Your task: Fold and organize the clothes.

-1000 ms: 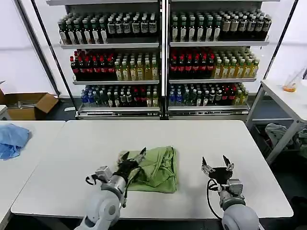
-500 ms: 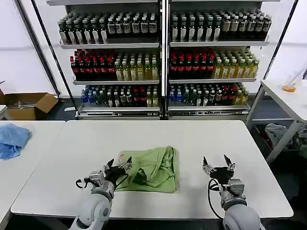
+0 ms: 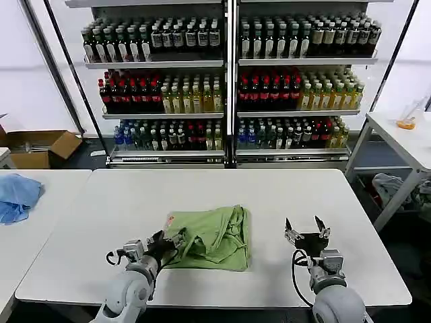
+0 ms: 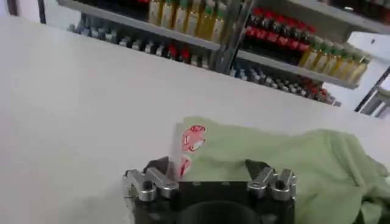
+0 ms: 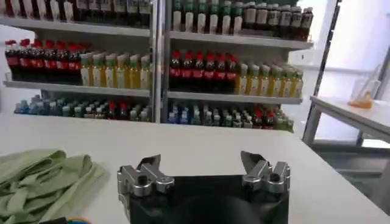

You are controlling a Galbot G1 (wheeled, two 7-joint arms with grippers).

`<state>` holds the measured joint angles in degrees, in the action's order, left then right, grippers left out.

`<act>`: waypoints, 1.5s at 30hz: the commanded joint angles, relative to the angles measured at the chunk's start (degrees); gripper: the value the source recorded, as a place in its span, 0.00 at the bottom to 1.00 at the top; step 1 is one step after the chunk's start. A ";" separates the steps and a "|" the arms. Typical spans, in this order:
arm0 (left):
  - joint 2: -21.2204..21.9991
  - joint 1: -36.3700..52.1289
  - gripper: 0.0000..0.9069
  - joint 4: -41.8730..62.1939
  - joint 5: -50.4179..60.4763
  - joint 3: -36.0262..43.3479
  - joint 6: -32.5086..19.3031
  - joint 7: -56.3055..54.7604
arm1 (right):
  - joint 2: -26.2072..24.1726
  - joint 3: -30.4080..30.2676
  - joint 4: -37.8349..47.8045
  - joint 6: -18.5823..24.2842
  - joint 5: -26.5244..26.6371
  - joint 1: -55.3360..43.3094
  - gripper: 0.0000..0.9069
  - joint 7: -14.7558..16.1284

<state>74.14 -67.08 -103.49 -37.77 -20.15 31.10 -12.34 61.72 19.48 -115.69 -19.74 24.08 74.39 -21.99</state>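
The clothes, a light green shirt [image 3: 212, 237], lie folded into a rough rectangle on the white table [image 3: 101, 215], with a red-and-white print at the far left corner [image 3: 170, 219]. In the left wrist view the shirt [image 4: 274, 152] spreads just ahead of the jaws. My left gripper [image 3: 167, 239] is closing at the shirt's near left edge, holding nothing. My right gripper [image 3: 306, 231] stands open over bare table to the right of the shirt, a hand's width from it. The right wrist view catches the shirt's rumpled edge [image 5: 42, 182] off to one side.
A light blue cloth [image 3: 17, 195] lies on the neighbouring table at the far left. Shelves of bottles [image 3: 229, 87] stand behind the table. A cardboard box [image 3: 37, 148] sits on the floor at the left. Another white table [image 3: 404, 134] stands at the right.
My left gripper has begun to close and moved down, toward me and to the left. The shirt lies much as before. The right gripper has stayed still.
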 commanded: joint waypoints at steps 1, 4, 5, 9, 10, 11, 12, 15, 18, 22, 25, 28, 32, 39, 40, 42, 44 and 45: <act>-0.02 -0.35 0.09 1.26 -13.86 -1.96 2.00 3.22 | 0.15 0.01 -0.06 -0.02 -0.10 0.03 1.00 -0.08; 0.26 -0.49 0.07 1.42 -17.15 -2.74 1.97 3.55 | 0.40 -0.02 -0.13 -0.02 -0.34 0.17 1.00 -0.10; 0.32 -0.50 0.07 1.50 -18.01 -2.84 1.96 3.60 | 0.44 -0.03 -0.14 -0.01 -0.43 0.21 1.00 -0.12; 0.97 -0.32 0.07 2.27 -22.71 -4.30 1.92 3.59 | 0.66 -0.12 -0.33 -0.01 -0.69 0.38 1.00 -0.13; 1.11 -0.25 0.07 2.43 -24.29 -4.73 1.91 3.55 | 0.69 -0.14 -0.37 -0.01 -0.77 0.44 1.00 -0.15; 1.26 -0.17 0.07 2.49 -25.14 -5.35 1.90 3.45 | 0.71 -0.14 -0.38 0.00 -0.80 0.47 1.00 -0.16; 1.31 -0.15 0.07 2.50 -25.90 -5.63 1.89 3.39 | 0.71 -0.13 -0.41 0.01 -0.81 0.52 1.00 -0.18; 1.70 -0.12 0.07 2.35 -29.56 -7.30 1.83 3.18 | 0.79 -0.07 -0.51 0.08 -0.91 0.70 1.00 -0.20; 2.07 -0.18 0.06 2.29 -31.99 -9.23 1.04 2.69 | 0.84 -0.04 -0.76 0.15 -1.06 0.99 1.00 -0.21; 2.32 -0.45 0.04 1.66 -33.61 -11.04 0.14 2.43 | 0.81 -0.01 -1.03 0.26 -1.24 1.29 1.00 -0.27; 2.25 -0.31 0.04 0.02 -33.49 -12.75 -0.03 1.98 | 0.73 0.04 -1.33 0.29 -1.23 1.37 1.00 -0.29; 1.17 0.11 0.04 -2.50 -31.90 -15.46 -0.42 0.49 | 0.68 0.06 -1.47 0.36 -1.23 1.43 1.00 -0.28; -2.10 0.37 0.04 -8.41 -27.52 -19.91 -0.15 -1.89 | 0.61 0.13 -1.70 0.52 -1.20 1.45 1.00 -0.23; -13.92 1.65 0.04 -15.58 -19.98 -28.49 2.09 -1.75 | 0.13 0.44 -2.34 0.65 -0.86 1.23 1.00 -0.10; -16.05 1.89 0.04 -15.86 -19.81 -29.70 2.10 -1.62 | 0.05 0.44 -2.37 0.67 -0.79 1.21 1.00 -0.08; -19.68 2.19 0.04 -16.97 -19.03 -30.52 2.17 -1.02 | 0.00 0.47 -2.47 0.72 -0.75 1.20 1.00 -0.06; -22.19 2.42 0.03 -18.64 -16.55 -29.40 2.21 0.50 | 0.11 0.43 -2.61 0.73 -0.74 1.19 1.00 -0.01; -22.62 2.42 0.03 -19.23 -15.77 -28.28 2.24 0.83 | 0.16 0.40 -2.63 0.73 -0.76 1.20 1.00 -0.01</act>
<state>66.28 -65.31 -114.25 -60.78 -42.57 32.52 -12.90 61.79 19.92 -118.20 -19.05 23.28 75.56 -22.04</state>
